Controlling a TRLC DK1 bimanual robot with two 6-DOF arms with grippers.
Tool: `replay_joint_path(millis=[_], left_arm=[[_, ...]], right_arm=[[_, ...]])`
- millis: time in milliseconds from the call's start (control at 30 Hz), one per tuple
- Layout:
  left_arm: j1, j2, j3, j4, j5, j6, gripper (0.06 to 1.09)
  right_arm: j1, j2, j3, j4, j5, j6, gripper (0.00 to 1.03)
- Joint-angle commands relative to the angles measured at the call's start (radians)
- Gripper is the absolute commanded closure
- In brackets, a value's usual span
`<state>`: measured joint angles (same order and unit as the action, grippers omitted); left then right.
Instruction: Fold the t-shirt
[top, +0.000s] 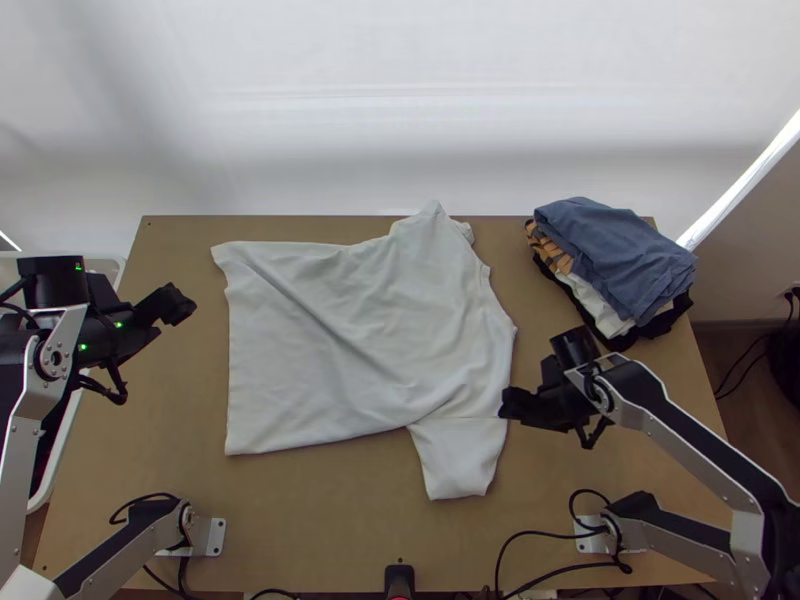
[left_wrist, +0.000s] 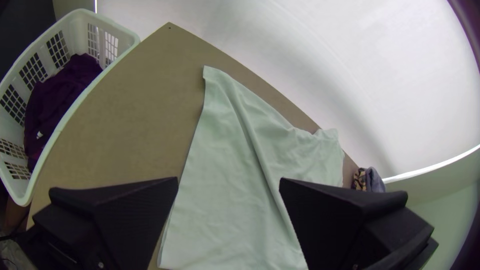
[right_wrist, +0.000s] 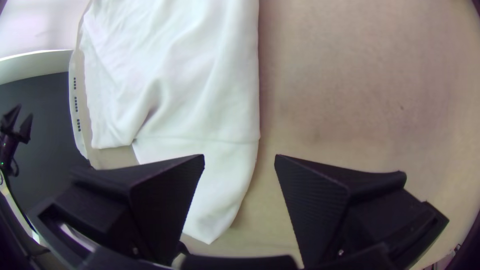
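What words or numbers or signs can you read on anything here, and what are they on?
There are no words, numbers or signs that I can read.
White t-shirt: no writing seen.
Purple cloth in the basket: one small white mark, too small to read.
Left arm: tiny green marks, too small to read.

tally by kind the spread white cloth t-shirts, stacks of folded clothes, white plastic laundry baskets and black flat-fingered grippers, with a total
Spread white cloth t-shirt: 1
Stack of folded clothes: 1
White plastic laundry basket: 1
Black flat-fingered grippers: 2 (left gripper, right gripper)
Total: 5
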<state>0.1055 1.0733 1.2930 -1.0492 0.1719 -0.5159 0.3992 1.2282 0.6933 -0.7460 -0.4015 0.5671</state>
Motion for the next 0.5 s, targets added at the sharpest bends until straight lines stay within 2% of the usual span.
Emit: replay_joint_path(millis=[0, 67, 100, 167, 467], left_arm=[[-0.004, 0.008, 0.011, -0.009, -0.006, 0.019, 0.1], [-0.004, 0.014, 0.012, -0.011, -0.008, 0.024, 0.1], [-0.004, 0.014, 0.012, -0.011, -0.008, 0.027, 0.1], [-0.004, 0.014, 0.011, -0.011, -0.008, 0.03, 0.1], [-0.006, 0.014, 0.005, -0.014, -0.008, 0.034, 0.1]], right_arm=[[0.009, 0.025, -0.031, 0.02, -0.01, -0.019, 0.35], [0.009, 0.033, -0.032, 0.03, -0.013, -0.027, 0.38], [0.009, 0.033, -0.034, 0.04, -0.013, -0.029, 0.47], [0.006, 0.031, -0.041, 0.066, -0.013, -0.026, 0.58], [0.012, 0.059, -0.052, 0.086, -0.011, -0.029, 0.58]])
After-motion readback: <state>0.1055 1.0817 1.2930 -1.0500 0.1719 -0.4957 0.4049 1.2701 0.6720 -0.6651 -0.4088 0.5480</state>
